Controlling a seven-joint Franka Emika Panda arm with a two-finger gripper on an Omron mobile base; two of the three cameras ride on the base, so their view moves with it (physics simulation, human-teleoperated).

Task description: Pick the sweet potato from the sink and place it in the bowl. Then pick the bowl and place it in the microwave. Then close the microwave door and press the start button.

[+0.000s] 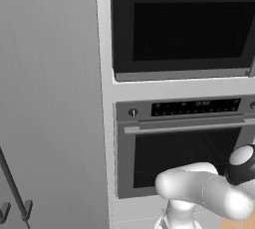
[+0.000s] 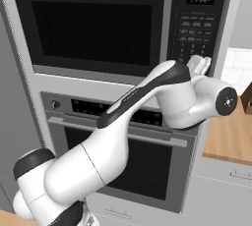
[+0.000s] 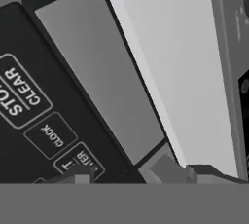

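The microwave (image 1: 184, 24) sits in the pale cabinet column, and its door (image 2: 93, 23) is flat shut. My gripper (image 2: 199, 63) is up against the lower end of the microwave's keypad (image 2: 197, 23), right of the door. Close up, the gripper (image 3: 141, 175) faces the black panel beside the STOP CLEAR button (image 3: 19, 91) and the CLOCK button (image 3: 51, 135). Its fingertips (image 3: 204, 172) stand apart with nothing between them. No key marked start can be read. The sweet potato, the bowl and the sink are out of view.
Below the microwave is an oven (image 1: 184, 148) with a bar handle (image 1: 184, 126) and a knob (image 1: 133, 113). A wooden counter (image 2: 231, 136) lies to the right, over a drawer (image 2: 236, 175). A tall grey panel (image 1: 50, 98) fills the left.
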